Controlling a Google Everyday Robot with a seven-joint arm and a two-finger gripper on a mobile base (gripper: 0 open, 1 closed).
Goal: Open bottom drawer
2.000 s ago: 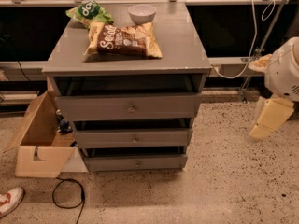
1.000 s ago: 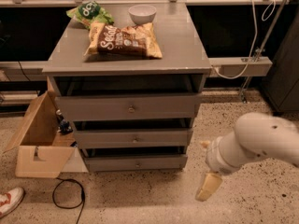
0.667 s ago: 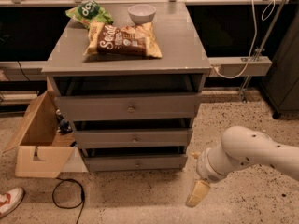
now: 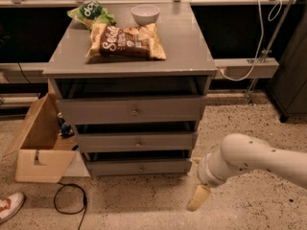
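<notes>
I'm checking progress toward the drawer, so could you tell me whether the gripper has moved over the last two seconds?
Yes. The gripper has dropped and swung left, now low by the right end of the bottom drawer.

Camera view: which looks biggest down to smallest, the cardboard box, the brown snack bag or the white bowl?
1. cardboard box
2. brown snack bag
3. white bowl, though it sits farthest back, which may shrink it.
The tool hangs near the floor, right of the bottom drawer.

Smooth white dark-dotted arm (image 4: 254, 159); tapered cream gripper (image 4: 198, 198) at its low end.
</notes>
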